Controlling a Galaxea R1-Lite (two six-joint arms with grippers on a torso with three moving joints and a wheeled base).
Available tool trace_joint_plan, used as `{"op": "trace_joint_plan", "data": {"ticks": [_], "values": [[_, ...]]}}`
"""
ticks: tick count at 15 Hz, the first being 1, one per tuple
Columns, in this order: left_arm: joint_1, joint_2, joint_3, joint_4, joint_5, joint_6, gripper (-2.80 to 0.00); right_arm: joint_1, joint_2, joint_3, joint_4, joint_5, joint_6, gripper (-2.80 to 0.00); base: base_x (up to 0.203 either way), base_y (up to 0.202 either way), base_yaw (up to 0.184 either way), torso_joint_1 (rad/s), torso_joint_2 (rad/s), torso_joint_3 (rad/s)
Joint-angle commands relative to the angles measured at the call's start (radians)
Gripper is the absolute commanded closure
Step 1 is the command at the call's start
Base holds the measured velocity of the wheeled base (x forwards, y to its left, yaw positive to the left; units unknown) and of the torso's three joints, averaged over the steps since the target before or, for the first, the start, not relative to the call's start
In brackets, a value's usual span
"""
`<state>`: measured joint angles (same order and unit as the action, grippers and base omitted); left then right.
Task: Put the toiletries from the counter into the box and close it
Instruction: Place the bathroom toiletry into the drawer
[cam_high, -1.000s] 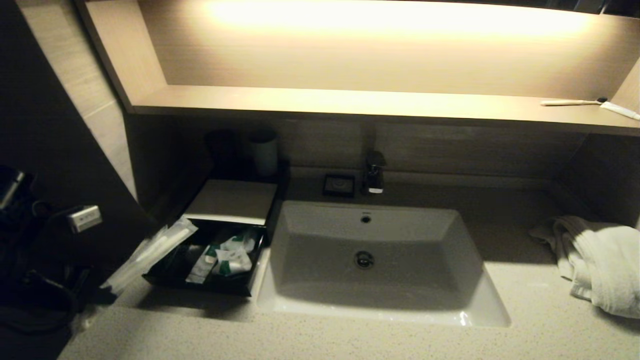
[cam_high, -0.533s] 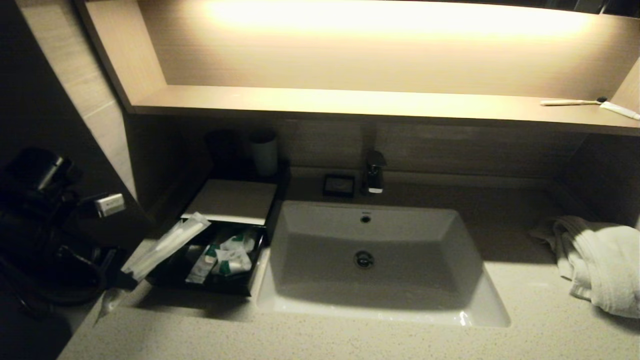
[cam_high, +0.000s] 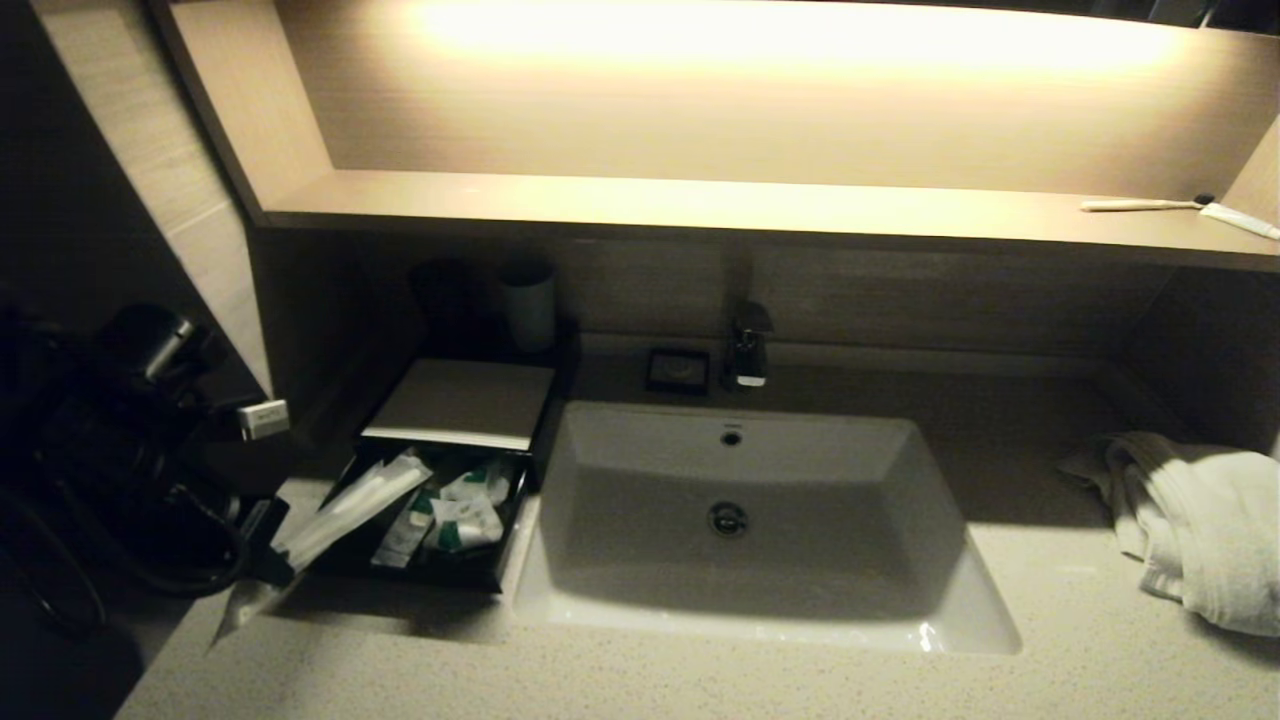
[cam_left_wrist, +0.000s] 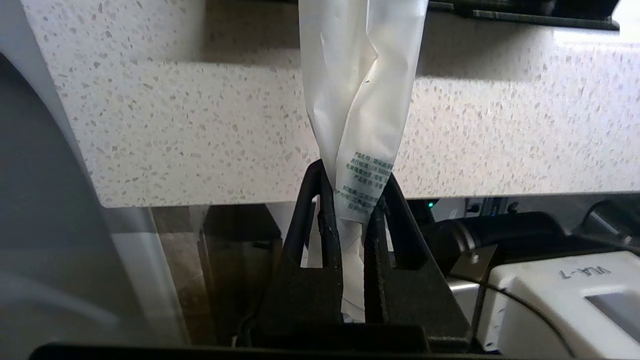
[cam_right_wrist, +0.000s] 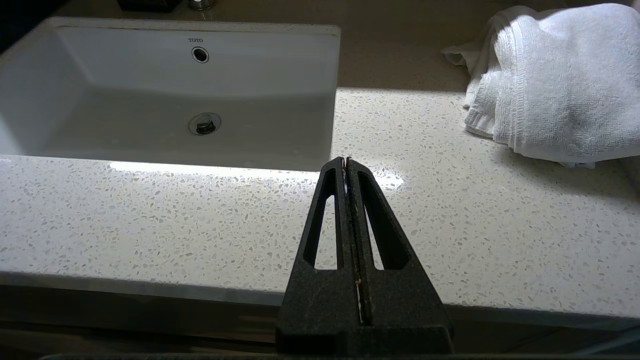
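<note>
Left end effector (cam_left_wrist: 352, 200) pinches long wrapped sticks (cam_high: 352, 503) at lower left of the head view — tips over the open box (cam_high: 430, 570); right end effector (cam_right_wrist: 346, 165) pressed together, empty.

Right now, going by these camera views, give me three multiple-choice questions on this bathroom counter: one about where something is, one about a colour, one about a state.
1. Where is the towel?
A. in the basin
B. on the counter, on the basin's right
C. on the lit shelf

2. What colour are the marks on the sachets in the drawer?
A. red
B. blue
C. green

3. What is the left hand doing?
A. gripping the wrapped sticks
B. open and holding nothing
C. resting on the tap

Answers:
1 B: the towel lies on the counter, right of the basin.
2 C: green patches show on the white wrappers.
3 A: its fingers pinch the wrapper ends in the left wrist view.
</note>
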<state>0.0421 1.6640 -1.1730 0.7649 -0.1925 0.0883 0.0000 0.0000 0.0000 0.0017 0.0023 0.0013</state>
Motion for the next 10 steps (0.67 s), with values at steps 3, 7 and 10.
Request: {"op": "trace_joint_plan", "data": {"ticks": [3, 7, 10], "values": [[0.000, 0.070, -0.045, -0.003, -0.001, -0.020, 0.00, 0.000, 0.000, 0.000, 0.000, 0.001, 0.000, 0.00, 0.000, 0.000, 0.000, 0.000, 0.00, 0.000], [-0.007, 0.127, -0.095, -0.004, -0.002, -0.024, 0.00, 0.000, 0.000, 0.000, 0.000, 0.001, 0.000, 0.00, 0.000, 0.000, 0.000, 0.000, 0.00, 0.000], [-0.007, 0.161, -0.114, -0.002, -0.001, -0.024, 0.00, 0.000, 0.000, 0.000, 0.000, 0.001, 0.000, 0.00, 0.000, 0.000, 0.000, 0.000, 0.00, 0.000]]}}
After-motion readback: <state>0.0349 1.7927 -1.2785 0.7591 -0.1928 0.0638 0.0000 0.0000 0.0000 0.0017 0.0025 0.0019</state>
